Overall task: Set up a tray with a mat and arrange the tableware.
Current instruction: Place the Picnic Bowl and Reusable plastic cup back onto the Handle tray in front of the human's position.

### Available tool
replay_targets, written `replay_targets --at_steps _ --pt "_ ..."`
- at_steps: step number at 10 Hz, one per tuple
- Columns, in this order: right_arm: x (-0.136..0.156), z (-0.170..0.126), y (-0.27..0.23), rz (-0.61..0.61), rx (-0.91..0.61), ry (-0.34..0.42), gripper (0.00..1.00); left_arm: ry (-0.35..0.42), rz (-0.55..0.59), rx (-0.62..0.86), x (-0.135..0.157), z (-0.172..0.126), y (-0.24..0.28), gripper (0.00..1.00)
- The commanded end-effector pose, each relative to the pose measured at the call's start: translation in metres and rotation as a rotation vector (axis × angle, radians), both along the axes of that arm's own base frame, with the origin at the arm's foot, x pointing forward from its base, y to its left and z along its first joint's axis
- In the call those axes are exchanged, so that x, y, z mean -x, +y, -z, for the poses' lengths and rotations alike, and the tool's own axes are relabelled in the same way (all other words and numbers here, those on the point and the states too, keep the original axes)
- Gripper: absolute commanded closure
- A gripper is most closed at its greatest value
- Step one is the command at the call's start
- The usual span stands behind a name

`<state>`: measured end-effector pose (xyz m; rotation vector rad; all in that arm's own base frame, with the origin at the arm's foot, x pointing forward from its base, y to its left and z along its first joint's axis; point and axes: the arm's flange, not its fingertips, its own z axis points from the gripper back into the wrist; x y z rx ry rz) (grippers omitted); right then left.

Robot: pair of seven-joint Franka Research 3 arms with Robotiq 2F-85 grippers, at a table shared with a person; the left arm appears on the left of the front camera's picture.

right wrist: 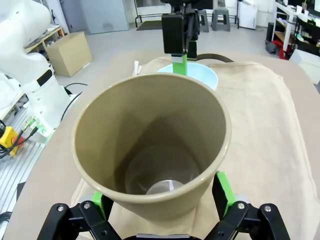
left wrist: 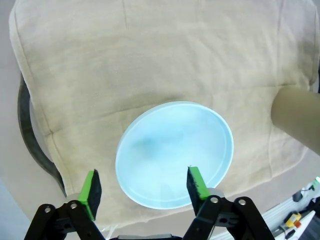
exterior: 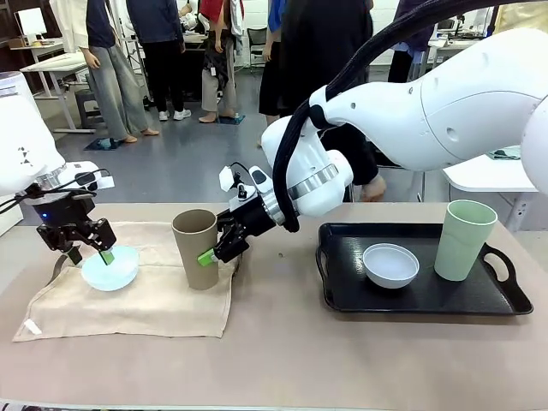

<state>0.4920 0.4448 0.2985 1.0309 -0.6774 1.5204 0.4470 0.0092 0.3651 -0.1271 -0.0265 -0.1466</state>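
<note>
Tan-brown cup (exterior: 194, 248) stands at mat (exterior: 128, 300) edge — right gripper (right wrist: 160, 197) straddles it.

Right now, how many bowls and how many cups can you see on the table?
Bowls: 2, the pale blue bowl and the white bowl
Cups: 2, the tan cup and the pale green cup
Total: 4

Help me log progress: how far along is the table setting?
Done: mat spread, blue bowl and tan cup on it. In hand: left gripper straddles the bowl's rim, right gripper flanks the cup, both open. Left, probably: the white bowl and green cup on the black tray.
</note>
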Motion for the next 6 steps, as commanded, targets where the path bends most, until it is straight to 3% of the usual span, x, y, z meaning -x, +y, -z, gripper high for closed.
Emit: replay_targets --at_steps 1,4,6 --pt "0.006 -0.008 -0.016 -0.003 0.042 0.034 0.00 -0.001 0.031 0.017 0.006 -0.010 0.006 0.00" --pt "0.022 -0.022 -0.037 -0.040 0.143 0.071 0.00 0.011 0.044 0.026 0.020 -0.039 0.016 0.00" --pt "0.043 -0.051 -0.053 -0.048 0.241 0.064 0.00 -0.015 0.043 0.025 0.036 -0.074 0.024 0.00"
